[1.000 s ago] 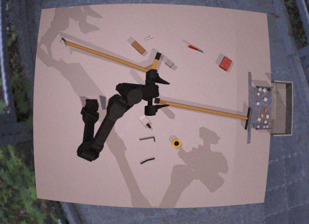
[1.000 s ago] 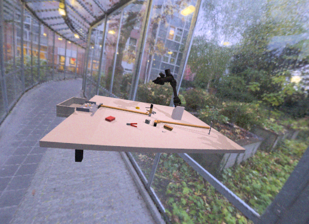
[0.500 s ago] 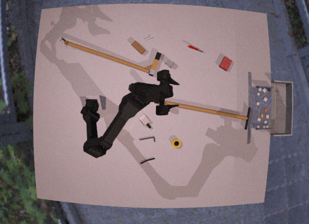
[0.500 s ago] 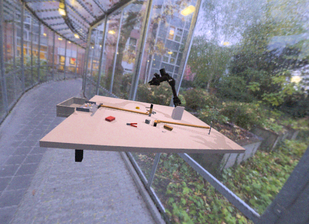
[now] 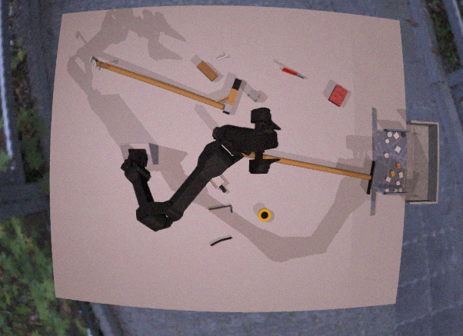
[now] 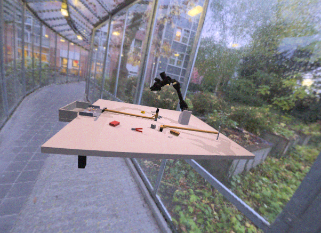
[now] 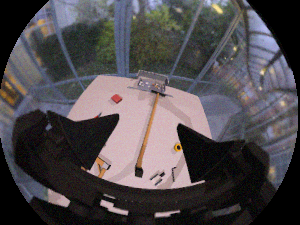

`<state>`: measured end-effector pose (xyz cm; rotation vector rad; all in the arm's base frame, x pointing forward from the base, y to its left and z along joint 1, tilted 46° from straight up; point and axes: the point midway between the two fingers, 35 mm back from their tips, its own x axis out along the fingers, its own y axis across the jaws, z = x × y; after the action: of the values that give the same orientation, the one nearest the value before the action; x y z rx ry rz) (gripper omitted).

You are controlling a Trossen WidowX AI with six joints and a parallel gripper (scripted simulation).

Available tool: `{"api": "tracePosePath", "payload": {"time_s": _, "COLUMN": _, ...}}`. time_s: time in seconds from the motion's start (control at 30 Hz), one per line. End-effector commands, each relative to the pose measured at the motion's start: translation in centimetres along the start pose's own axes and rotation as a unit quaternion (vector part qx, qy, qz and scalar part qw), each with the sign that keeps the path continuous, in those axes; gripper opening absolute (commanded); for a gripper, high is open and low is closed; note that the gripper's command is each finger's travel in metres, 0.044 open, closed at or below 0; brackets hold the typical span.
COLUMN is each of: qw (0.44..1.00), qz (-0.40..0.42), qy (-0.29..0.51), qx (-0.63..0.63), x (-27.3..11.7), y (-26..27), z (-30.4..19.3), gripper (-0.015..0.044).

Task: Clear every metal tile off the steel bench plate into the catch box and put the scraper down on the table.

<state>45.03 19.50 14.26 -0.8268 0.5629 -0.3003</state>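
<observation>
The long scraper (image 5: 319,167) (image 6: 125,113) (image 7: 149,131) lies flat on the table, with its wooden handle pointing at the arm. Its dark blade (image 5: 370,177) rests at the near edge of the steel bench plate (image 5: 380,163) (image 6: 88,113) (image 7: 151,83). Several white and orange tiles (image 5: 398,148) (image 6: 93,108) lie scattered on the plate. The catch box (image 5: 434,161) (image 6: 66,113) sits just beyond the plate, off the table's edge. My gripper (image 5: 279,143) (image 6: 153,87) (image 7: 148,121) is open and empty. It hangs high above the handle's near end, with one finger to each side of it in the top view.
A second long-handled tool (image 5: 158,84) (image 6: 192,129) lies across the back left. Around it lie a wooden block (image 5: 208,71), a red block (image 5: 338,94), a red-handled tool (image 5: 292,71) and a small grey cube (image 5: 254,94). A yellow ring (image 5: 264,214) and a hex key (image 5: 221,207) lie in front.
</observation>
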Motion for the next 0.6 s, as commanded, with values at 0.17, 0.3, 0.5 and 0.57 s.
{"api": "tracePosePath", "payload": {"time_s": 0.17, "qw": 0.999, "qz": 0.000, "qy": 0.039, "qx": 0.008, "x": 3.3, "y": -0.1, "z": -0.4, "gripper": 0.0440}}
{"api": "tracePosePath", "payload": {"time_s": 0.3, "qw": 0.998, "qz": 0.000, "qy": 0.057, "qx": 0.011, "x": 4.8, "y": -0.3, "z": -0.7, "gripper": 0.0440}}
{"api": "tracePosePath", "payload": {"time_s": 0.5, "qw": 0.996, "qz": -0.001, "qy": 0.084, "qx": 0.017, "x": 6.9, "y": -0.5, "z": -1.3, "gripper": 0.0440}}
{"api": "tracePosePath", "payload": {"time_s": 0.57, "qw": 0.995, "qz": -0.001, "qy": 0.093, "qx": 0.019, "x": 7.6, "y": -0.6, "z": -1.5, "gripper": 0.0440}}
